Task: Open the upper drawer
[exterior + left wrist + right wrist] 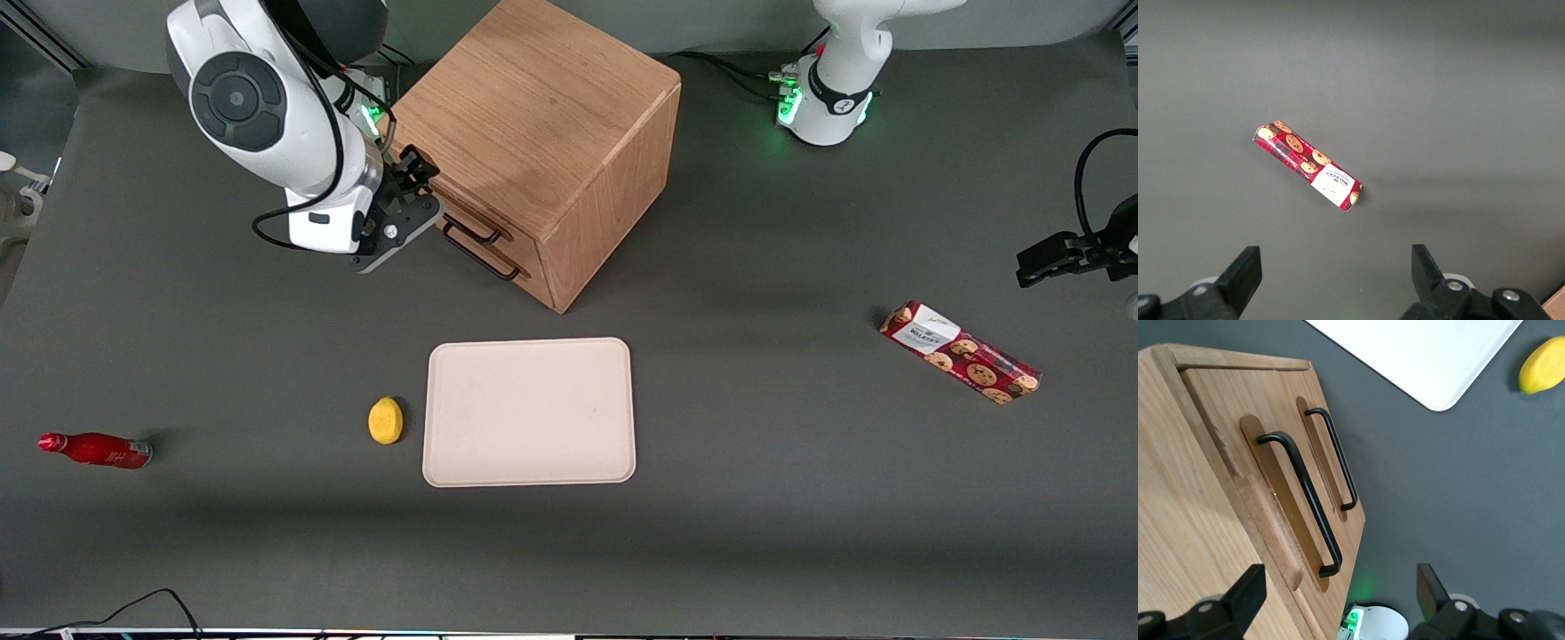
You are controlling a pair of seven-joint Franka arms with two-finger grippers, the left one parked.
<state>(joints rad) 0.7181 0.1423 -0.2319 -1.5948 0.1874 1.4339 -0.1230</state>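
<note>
Nothing opened yet: the upper drawer (1281, 513) sits flush in the cabinet (542, 133); the gripper (418, 191) hovers just before its handle (1301, 500), fingers spread, gripping nothing; grasp and pull remain.

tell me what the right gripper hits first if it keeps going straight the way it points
Most likely the upper drawer's handle. The gripper, open, sits in front of the cabinet facing its drawers, and that black bar lies between its fingers' line. Depth is unclear, so it could meet the upper drawer front instead.
</note>
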